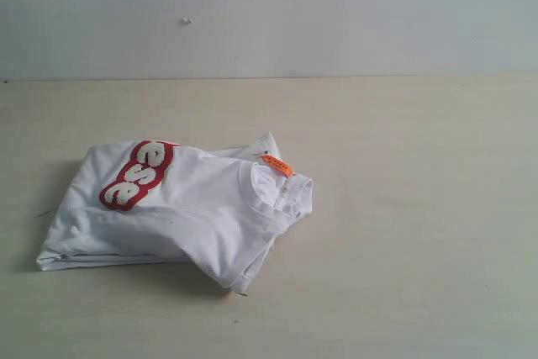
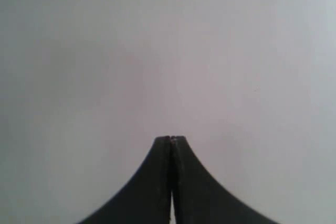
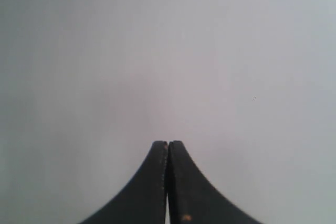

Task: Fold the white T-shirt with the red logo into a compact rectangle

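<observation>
The white T-shirt [image 1: 181, 208] lies folded in a bundle on the pale table [image 1: 420, 233], left of the middle in the exterior view. Part of the red logo [image 1: 137, 174] shows on its upper left, and an orange tag [image 1: 277, 165] sticks out by the ribbed collar [image 1: 282, 191]. One corner of the bundle hangs out toward the front. Neither arm appears in the exterior view. My left gripper [image 2: 171, 139] is shut with nothing between its black fingers and faces a plain grey surface. My right gripper [image 3: 168, 143] is shut and empty too, facing the same kind of blank surface.
A grey wall [image 1: 336, 14] rises behind the table's far edge, with a small pale spot [image 1: 186, 20] on it. Bare tabletop stretches to the right of the shirt and in front of it.
</observation>
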Available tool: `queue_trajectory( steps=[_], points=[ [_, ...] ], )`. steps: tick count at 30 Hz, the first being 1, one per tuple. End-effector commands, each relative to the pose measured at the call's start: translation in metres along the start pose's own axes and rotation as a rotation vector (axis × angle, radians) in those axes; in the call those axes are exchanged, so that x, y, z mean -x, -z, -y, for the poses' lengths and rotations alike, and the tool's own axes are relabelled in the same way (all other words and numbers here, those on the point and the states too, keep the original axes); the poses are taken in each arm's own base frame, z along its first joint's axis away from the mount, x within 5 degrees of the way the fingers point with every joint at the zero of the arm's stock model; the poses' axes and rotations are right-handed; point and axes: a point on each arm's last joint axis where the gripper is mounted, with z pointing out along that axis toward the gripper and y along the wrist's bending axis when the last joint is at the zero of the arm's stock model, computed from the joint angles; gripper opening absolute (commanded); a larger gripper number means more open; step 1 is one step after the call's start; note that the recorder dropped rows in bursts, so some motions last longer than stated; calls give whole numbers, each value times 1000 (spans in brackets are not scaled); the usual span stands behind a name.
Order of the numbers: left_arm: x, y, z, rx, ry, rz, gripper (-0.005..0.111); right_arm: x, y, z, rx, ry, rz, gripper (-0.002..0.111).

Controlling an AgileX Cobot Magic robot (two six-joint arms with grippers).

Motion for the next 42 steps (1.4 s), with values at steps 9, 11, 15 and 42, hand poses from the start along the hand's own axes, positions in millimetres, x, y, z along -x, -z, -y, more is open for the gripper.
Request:
queue_trajectory(
  steps=[9,11,15,42],
  points=[
    [-2,1,1,-16,11,-13,0,-1,4,0,1,5,9,0],
    [-2,1,1,-16,11,-13,0,-1,4,0,1,5,9,0],
    [-2,1,1,-16,11,-13,0,-1,4,0,1,5,9,0],
    [-2,8,0,30,-108,-5,0,-1,4,0,1,5,9,0]
  ],
)
